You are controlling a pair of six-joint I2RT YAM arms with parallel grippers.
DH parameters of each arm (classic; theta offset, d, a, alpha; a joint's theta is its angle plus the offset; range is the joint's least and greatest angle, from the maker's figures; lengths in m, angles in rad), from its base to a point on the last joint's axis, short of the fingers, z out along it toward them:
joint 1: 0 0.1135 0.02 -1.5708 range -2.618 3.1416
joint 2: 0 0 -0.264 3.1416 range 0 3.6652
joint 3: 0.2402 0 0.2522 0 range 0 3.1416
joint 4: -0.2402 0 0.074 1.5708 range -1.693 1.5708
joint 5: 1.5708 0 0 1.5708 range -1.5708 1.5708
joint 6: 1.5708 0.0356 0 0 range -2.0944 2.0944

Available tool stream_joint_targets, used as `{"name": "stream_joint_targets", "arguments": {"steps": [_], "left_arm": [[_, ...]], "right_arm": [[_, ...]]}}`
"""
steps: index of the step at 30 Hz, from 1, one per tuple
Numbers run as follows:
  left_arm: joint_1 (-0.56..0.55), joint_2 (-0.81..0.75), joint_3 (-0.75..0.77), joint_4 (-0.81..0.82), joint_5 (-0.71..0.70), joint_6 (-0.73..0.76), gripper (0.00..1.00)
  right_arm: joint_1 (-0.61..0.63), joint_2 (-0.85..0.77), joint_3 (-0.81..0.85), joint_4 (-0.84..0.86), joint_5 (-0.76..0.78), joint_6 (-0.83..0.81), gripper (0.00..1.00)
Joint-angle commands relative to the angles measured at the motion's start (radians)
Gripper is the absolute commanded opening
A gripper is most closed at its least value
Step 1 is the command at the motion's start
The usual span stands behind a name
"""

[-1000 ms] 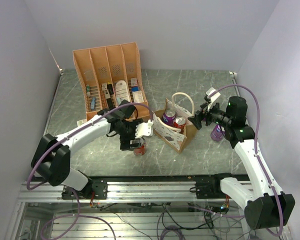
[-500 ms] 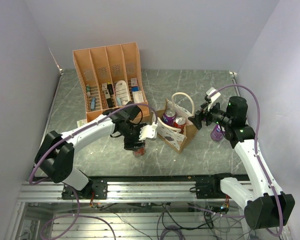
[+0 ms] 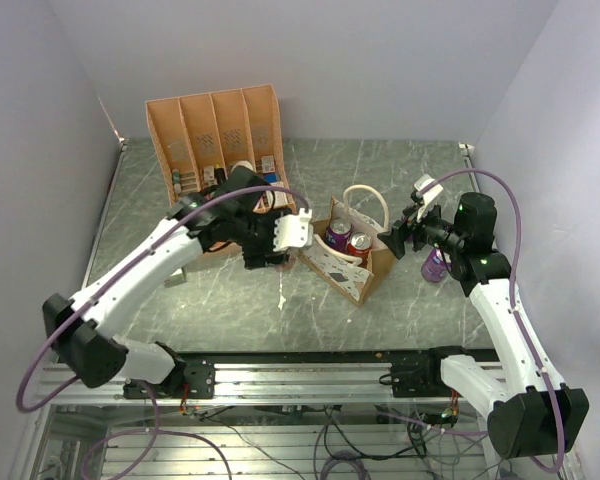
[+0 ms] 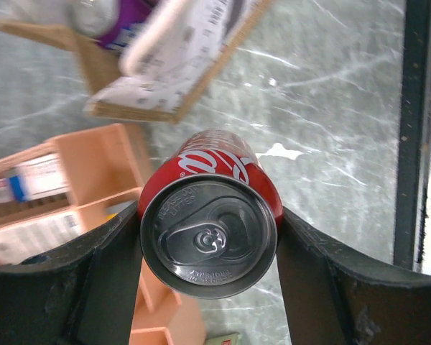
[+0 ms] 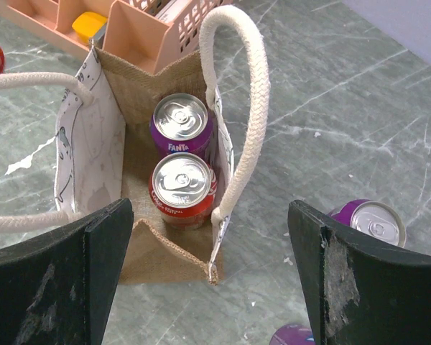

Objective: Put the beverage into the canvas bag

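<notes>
Now off the desk (image 3: 400, 170), the Coca-Cola can (image 4: 215, 169), clamped in the left hand (image 4: 210, 248), nears the canvas bag (image 5: 86, 151) for insertion; right hand (image 5: 212, 280) gapes empty.

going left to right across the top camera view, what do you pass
organiser tray → left gripper holding a red can → canvas bag → right gripper → purple can

Canvas bag (image 5: 140, 83) mouth stood open. Purple can (image 5: 181, 118), red can (image 5: 181, 188) filled one side; bare floor beside them. Cream handles (image 5: 248, 108) stood at mouth's edges. Orange tray (image 5: 140, 43) left of bag, a little further back. Bare table (image 4: 330, 108) lay between left gripper (image 4: 208, 244) with cola can (image 4: 208, 183) and bag.
</notes>
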Motion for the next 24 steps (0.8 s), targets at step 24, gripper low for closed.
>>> {"name": "stream_joint_targets", "arguments": {"steps": [24], "left_arm": [[-0.066,0.21,0.35,0.527,0.042,-0.433,0.07]], "right_arm": [[-0.008,0.001,-0.008,-0.006,-0.029,-0.02,0.84]]}}
